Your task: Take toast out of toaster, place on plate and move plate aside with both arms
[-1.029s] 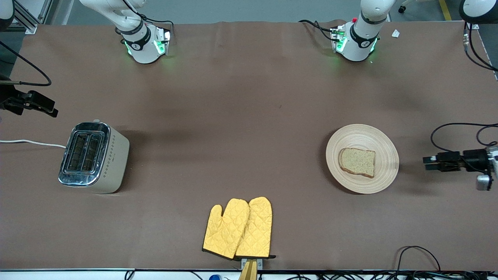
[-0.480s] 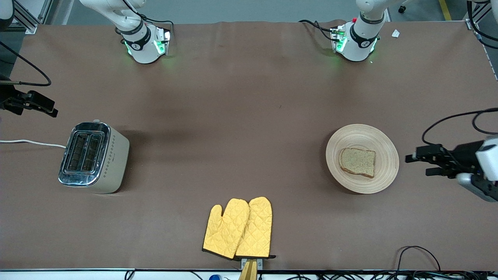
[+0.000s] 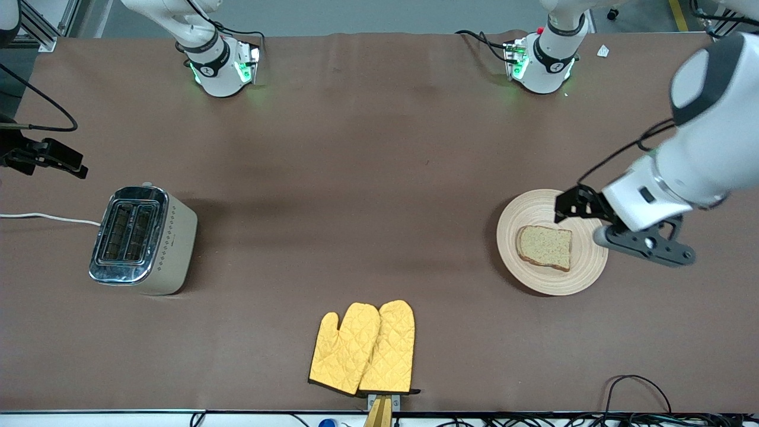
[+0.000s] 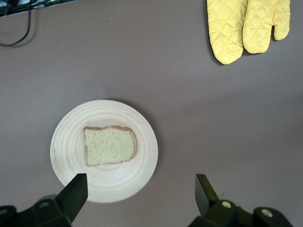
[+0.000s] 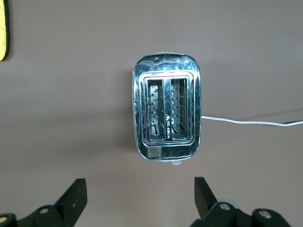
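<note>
One slice of toast (image 3: 544,247) lies on the plate (image 3: 533,204), well toward the left arm's end of the desk (image 3: 379,178), and both toaster (image 3: 142,239) slots look empty. What remains, as I judge it, is shifting the plate: take its rim at 3 and 9 o'clock, keeping it level. The left gripper (image 3: 570,204) hovers over the plate's edge, jaws wide and empty; the right gripper (image 3: 56,161) waits over the toaster, jaws likewise wide and empty. A small logo between the slots is illegible.
</note>
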`<state>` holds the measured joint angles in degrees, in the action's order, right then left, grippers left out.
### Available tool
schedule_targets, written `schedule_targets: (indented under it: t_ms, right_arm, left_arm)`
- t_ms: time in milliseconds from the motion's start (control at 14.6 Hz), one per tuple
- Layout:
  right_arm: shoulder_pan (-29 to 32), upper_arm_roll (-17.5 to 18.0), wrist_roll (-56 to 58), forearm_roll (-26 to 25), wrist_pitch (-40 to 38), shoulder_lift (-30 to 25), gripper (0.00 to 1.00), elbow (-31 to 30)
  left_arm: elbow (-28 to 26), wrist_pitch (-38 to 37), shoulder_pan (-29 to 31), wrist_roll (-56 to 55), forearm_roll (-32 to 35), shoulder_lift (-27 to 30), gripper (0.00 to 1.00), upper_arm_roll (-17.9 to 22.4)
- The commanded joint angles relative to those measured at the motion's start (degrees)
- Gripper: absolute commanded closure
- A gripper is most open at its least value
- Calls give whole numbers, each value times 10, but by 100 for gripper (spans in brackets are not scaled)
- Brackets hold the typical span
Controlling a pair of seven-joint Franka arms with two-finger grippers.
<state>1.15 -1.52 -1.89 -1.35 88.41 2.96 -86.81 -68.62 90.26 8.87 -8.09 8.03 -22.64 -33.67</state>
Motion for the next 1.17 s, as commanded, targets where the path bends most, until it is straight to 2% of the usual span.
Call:
schedule_targets:
  t_ms: [0, 480, 549, 618, 755, 892, 1098]
  right_arm:
    - [8, 3, -5, 0, -6, 0, 0, 2]
    - [7, 3, -6, 0, -8, 0, 0, 2]
    - [7, 3, -6, 0, -8, 0, 0, 2]
    - [7, 3, -6, 0, -8, 0, 0, 2]
    - [8, 3, -6, 0, -8, 0, 0, 2]
    - [7, 3, -6, 0, -8, 0, 0, 2]
    - [6, 3, -6, 0, -8, 0, 0, 3]
  left_arm:
    - [-12, -33, 9, -25, 11, 59, 0, 9]
    - [-17, -59, 29, 15, 23, 85, 0, 19]
    - [-27, -59, 15, 17, 18, 99, 0, 47]
    - [-50, -57, -12, 22, -3, 123, 0, 101]
    - [-91, -44, -47, 35, -69, 155, 0, 179]
    - [-118, -36, -75, 62, -81, 175, 0, 228]
    - [-198, 6, -126, 103, -95, 225, 0, 319]
